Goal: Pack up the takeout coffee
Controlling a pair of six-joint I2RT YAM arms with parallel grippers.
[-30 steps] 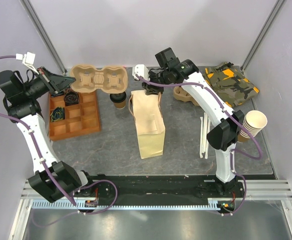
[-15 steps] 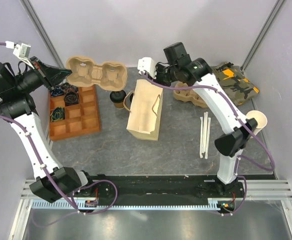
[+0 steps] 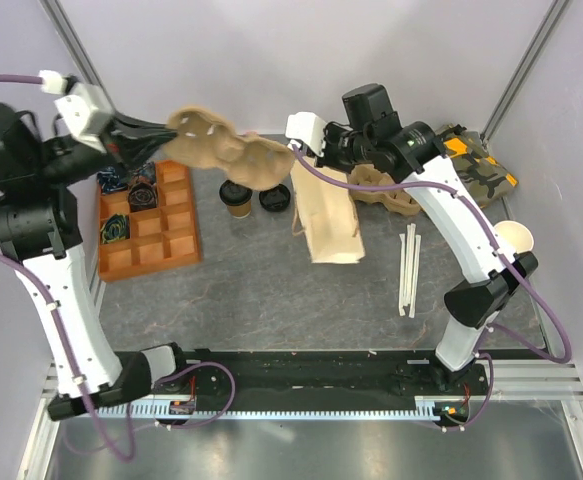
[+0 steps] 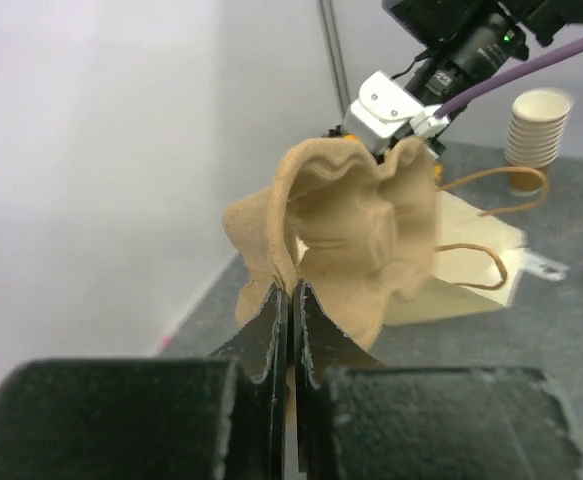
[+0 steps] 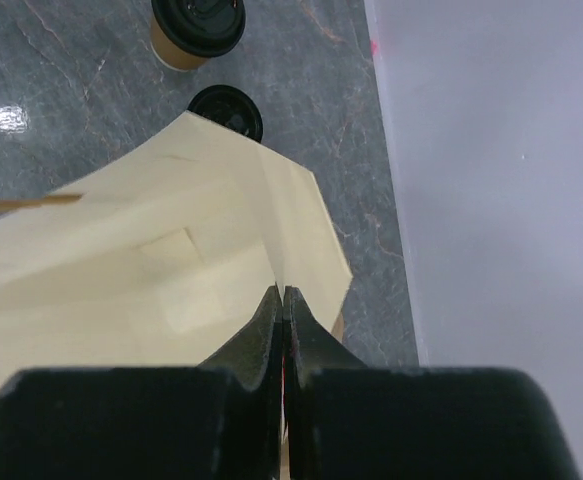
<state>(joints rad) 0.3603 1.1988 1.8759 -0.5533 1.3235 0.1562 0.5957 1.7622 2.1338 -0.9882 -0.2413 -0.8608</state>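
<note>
Fingers of the left gripper [image 4: 291, 300] pinch a pulp cup carrier [image 4: 341, 230] by its rim; the right gripper [image 5: 281, 300] is clamped on the tan paper bag [image 5: 171, 270] (held tilted). Takeout coffee [image 3: 236, 198] stands on the table [image 3: 251, 285], just beside a loose black lid [image 3: 274, 197].

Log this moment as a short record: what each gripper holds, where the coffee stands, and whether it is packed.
left gripper: shut on the pulp cup carrier, which it holds in the air
right gripper: shut on one edge of the paper bag
takeout coffee: upright on the table, lid on, outside the bag
loose black lid: flat on the table, between coffee and bag
packed: not yet
</note>
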